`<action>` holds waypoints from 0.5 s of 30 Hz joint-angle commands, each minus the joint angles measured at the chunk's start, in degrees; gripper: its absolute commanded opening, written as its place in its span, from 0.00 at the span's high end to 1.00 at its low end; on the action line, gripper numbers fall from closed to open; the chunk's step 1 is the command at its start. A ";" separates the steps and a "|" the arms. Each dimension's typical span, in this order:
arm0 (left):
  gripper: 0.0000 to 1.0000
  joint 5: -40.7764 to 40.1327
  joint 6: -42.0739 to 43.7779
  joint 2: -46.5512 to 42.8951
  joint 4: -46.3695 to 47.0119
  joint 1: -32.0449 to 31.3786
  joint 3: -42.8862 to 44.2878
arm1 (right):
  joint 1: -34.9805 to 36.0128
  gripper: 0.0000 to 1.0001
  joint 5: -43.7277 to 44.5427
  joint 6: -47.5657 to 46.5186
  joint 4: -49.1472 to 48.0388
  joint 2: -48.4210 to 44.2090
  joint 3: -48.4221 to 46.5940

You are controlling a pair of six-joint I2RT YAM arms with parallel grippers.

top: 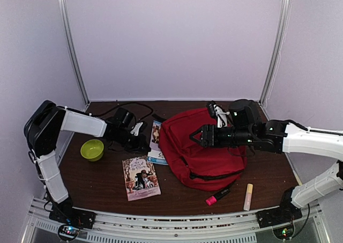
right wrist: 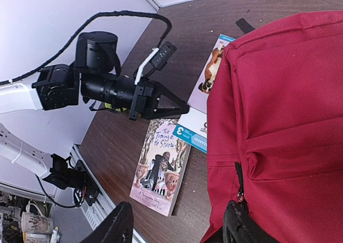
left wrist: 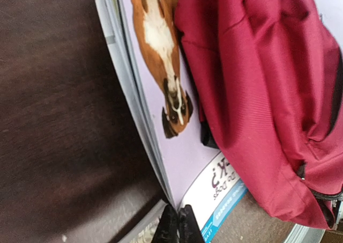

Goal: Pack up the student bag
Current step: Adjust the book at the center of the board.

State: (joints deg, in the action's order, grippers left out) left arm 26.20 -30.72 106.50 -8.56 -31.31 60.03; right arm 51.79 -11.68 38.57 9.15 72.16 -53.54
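The student bag [top: 206, 149] is a red backpack lying flat at the table's middle; it also shows in the left wrist view [left wrist: 268, 93] and the right wrist view [right wrist: 284, 119]. A thin dog book [top: 155, 141] lies half under the bag's left edge. My left gripper [top: 146, 145] is shut on that book's near corner [left wrist: 177, 141], its fingers [left wrist: 188, 227] pinching the pages. My right gripper [top: 197, 137] hovers open and empty over the bag's left part, one finger [right wrist: 241, 227] by a zipper pull [right wrist: 239, 192].
A "Taming of the Shrew" book [top: 140, 177] lies in front of the left gripper. A green bowl [top: 92, 149] stands at the left. A pink marker [top: 217, 196] and a cream stick [top: 248, 196] lie by the near edge. A black strap-like item [top: 217, 112] sits at the back.
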 commanded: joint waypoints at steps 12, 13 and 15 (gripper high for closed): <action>1.00 -13.23 -0.13 -28.00 -6.77 -2.27 -8.62 | 1.35 0.43 -8.92 7.38 -10.33 9.35 -4.03; 1.00 -13.64 -0.20 -28.91 -8.40 -2.54 -9.35 | 1.50 0.43 -9.21 7.47 -10.37 9.92 -4.41; 1.00 -13.72 -0.45 -30.32 -11.20 -2.99 -11.25 | 1.81 0.43 -9.41 7.43 -10.40 10.49 -4.68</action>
State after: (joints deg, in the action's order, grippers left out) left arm 14.83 -31.24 78.91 -14.13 -33.28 51.86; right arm 52.69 -18.68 44.62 1.80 81.84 -55.72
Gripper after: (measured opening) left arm 0.008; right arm 0.567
